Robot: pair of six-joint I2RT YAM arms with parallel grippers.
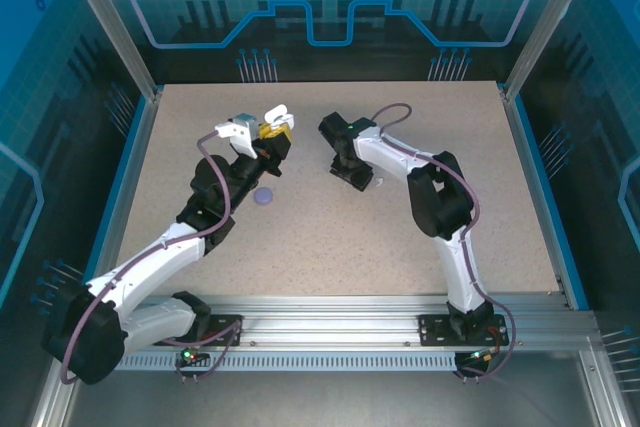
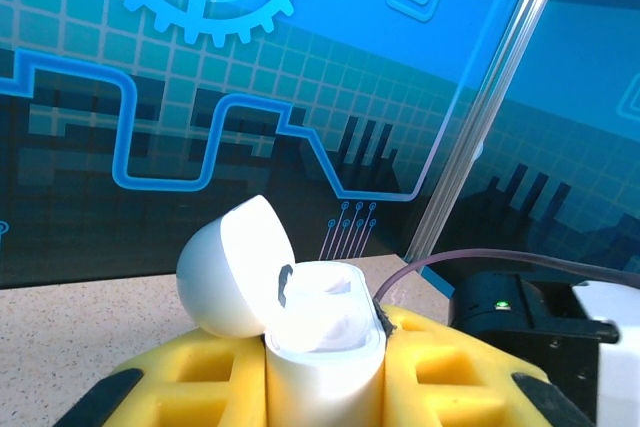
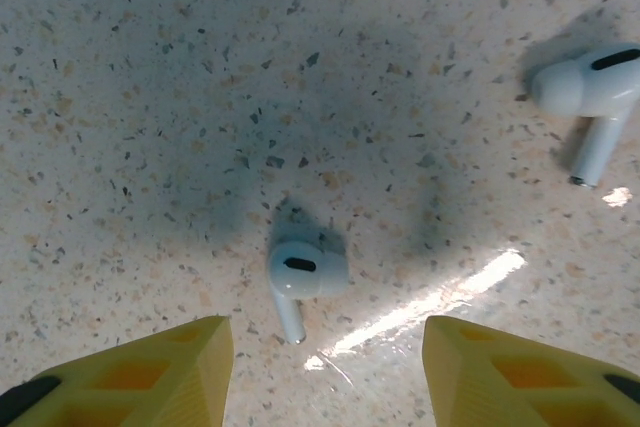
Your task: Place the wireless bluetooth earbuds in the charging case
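Observation:
A white charging case [image 2: 325, 347] stands upright between the yellow fingers [image 2: 190, 382] of my left gripper [image 2: 325, 372], which is shut on it. Its domed lid [image 2: 235, 267] is swung open to the left, showing the white inside. From above, the left gripper [image 1: 272, 133] holds the case [image 1: 277, 113] raised over the far middle of the table. Two white stemmed earbuds lie on the speckled table under my right gripper [image 3: 325, 372]: one earbud [image 3: 298, 275] just ahead of the open yellow fingers [image 3: 150, 372], the other earbud [image 3: 590, 92] at the far right. The right gripper [image 1: 354, 177] points down at the table.
A small round purple object [image 1: 264, 197] lies on the table [image 1: 330, 237] beside the left arm. Blue panels and metal posts wall the table in. The right arm's black wrist [image 2: 510, 307] shows close to the right of the held case.

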